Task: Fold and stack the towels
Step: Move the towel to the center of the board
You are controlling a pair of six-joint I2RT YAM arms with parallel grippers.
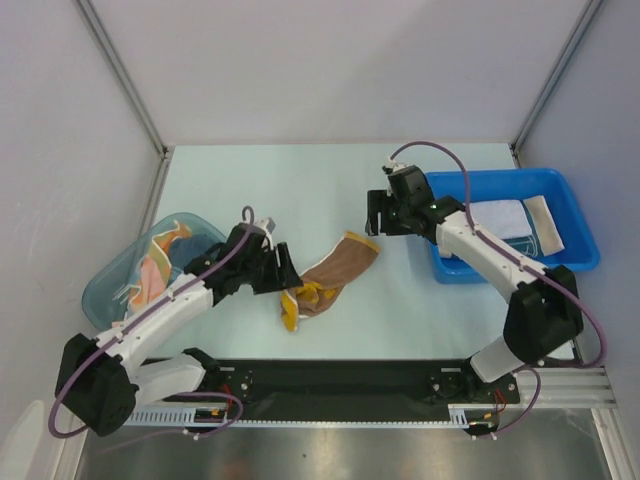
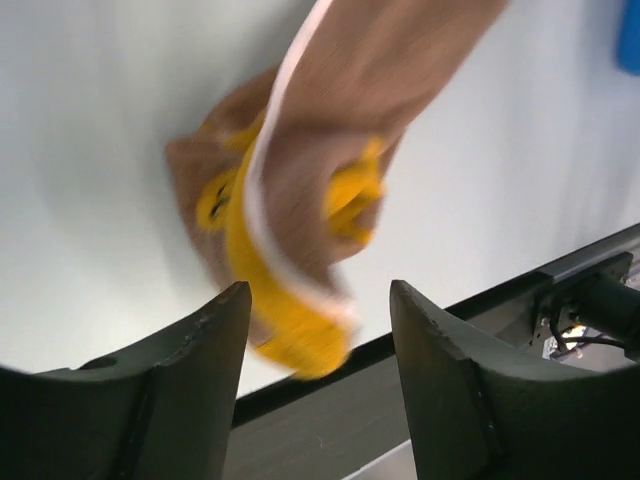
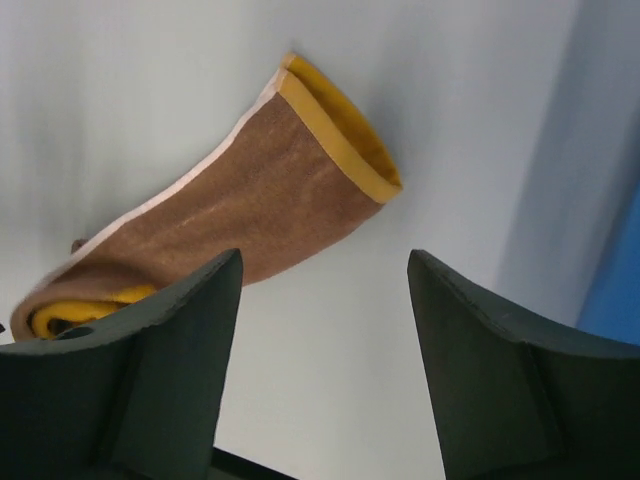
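A brown towel with yellow trim (image 1: 330, 275) lies crumpled and stretched on the table between the arms. It shows blurred in the left wrist view (image 2: 300, 200) and fairly sharp in the right wrist view (image 3: 260, 200). My left gripper (image 1: 283, 270) is open and empty, just left of the towel's bunched near end. My right gripper (image 1: 376, 215) is open and empty, just right of the towel's far end. An orange towel (image 1: 155, 270) lies in the translucent teal tub (image 1: 110, 290). White folded towels (image 1: 500, 220) lie in the blue bin (image 1: 575, 215).
The teal tub stands at the left, the blue bin at the right. A black rail (image 1: 340, 380) runs along the near edge. Grey walls enclose the table on three sides.
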